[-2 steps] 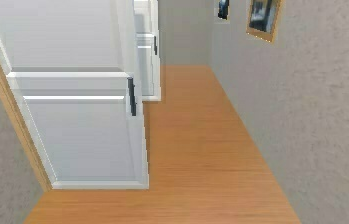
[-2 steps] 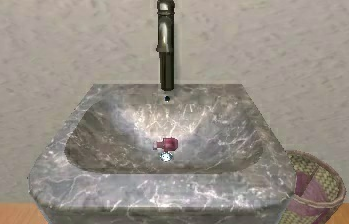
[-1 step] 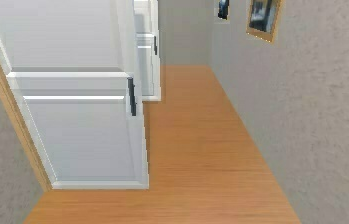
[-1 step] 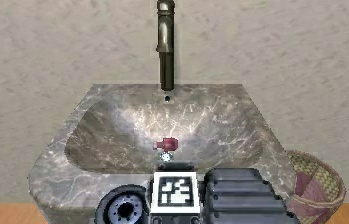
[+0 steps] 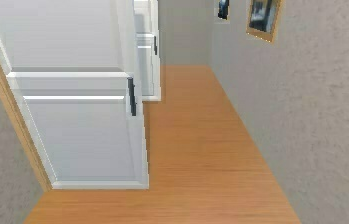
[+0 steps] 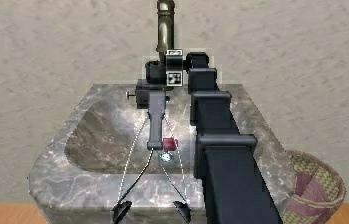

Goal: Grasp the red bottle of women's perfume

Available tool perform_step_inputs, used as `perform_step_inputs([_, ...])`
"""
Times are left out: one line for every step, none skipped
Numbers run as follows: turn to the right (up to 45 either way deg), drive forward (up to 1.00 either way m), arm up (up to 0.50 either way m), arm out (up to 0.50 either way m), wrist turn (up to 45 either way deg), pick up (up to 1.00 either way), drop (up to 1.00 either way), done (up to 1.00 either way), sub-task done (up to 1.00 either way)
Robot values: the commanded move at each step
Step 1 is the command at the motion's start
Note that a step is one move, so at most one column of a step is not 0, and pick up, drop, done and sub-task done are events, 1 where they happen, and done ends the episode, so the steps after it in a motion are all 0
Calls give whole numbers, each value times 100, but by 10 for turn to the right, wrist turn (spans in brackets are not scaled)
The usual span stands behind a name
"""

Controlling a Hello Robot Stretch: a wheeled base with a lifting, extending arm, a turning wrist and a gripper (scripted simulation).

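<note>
Looking into the marble sink [image 6: 57, 175], noted a small red thing [image 6: 167, 148] with a pale spot on the basin floor, toward the right wall and somewhat nearer the front rim than the back. Took it for the red perfume bottle on colour alone; too small for shape to confirm.

Logged the gripper [image 6: 152, 209] laid across the same patch of basin: dark body over the middle, two thin fingers [image 6: 182, 208] running down to dark pads at the front rim. Placed the red thing close by the finger nearer the arm. Could not tell over, beside or touching. Could not tell the gripper's state, nor any hold on anything, with the red thing on a surface right at the fingers.

Marked the arm [image 6: 227, 160] as a dark bar along the sink's right edge, with white marker squares [image 6: 171, 73] at its far end, close under the brass tap [image 6: 164, 25] at the back rim. Noted a wicker basket [image 6: 317, 190] on the floor off the sink's front right corner. Ahead: white panelled doors [image 5: 82, 120], wood floor [image 5: 192, 150], framed picture [image 5: 264, 18] on a grey wall.

Risks, as judged:
- Near finger nudging the bottle first, tipping or skating it over smooth stone and out of reach.
- Pads catching on the front rim or right wall during any drop into the basin.
- Arm's far end knocking the tap on further reach.
- Depth unreadable from this side, so a grasp on nothing quite possible.
</note>
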Motion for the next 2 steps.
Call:
perform_step_inputs([0,0,0,0,450,0,0,0,0])
perform_step_inputs([0,0,0,0,450,0,0,0,0])
